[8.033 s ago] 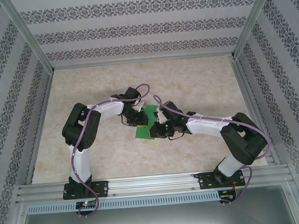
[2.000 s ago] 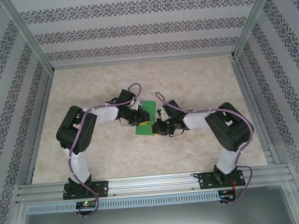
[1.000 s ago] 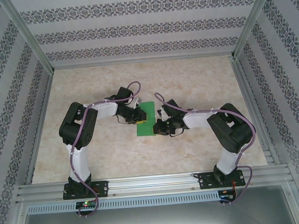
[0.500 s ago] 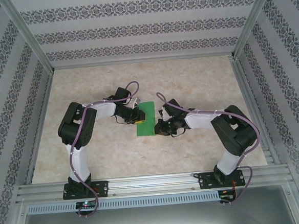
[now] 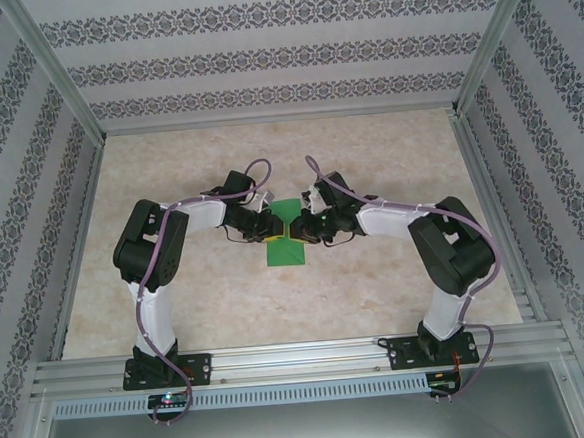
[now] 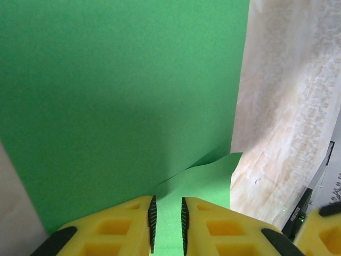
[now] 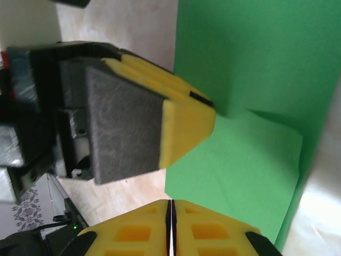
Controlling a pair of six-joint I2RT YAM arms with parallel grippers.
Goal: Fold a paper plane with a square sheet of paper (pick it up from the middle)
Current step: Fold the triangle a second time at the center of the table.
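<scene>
The square sheet of paper (image 5: 288, 249) lies bright green on the table between my two grippers. In the left wrist view the paper (image 6: 117, 96) has one layer lifted in a curl above another. My left gripper (image 6: 167, 200) (image 5: 273, 230) rests at that curl, jaws a narrow gap apart, with green paper showing in the gap. In the right wrist view the left gripper's fingers (image 7: 186, 125) touch the paper (image 7: 256, 69) beside a folded flap. My right gripper (image 7: 170, 201) (image 5: 307, 228) is shut over the sheet's middle, nothing visible between its jaws.
The pale marbled table (image 5: 377, 293) is fenced by aluminium rails (image 5: 282, 358) at the front and patterned walls (image 5: 260, 51) on the other three sides. Both arms bend inward and meet at the table's middle.
My right gripper has moved away from the front edge and leftward, from the paper's right edge to over the sheet close to the left gripper. The left gripper has stayed put.
</scene>
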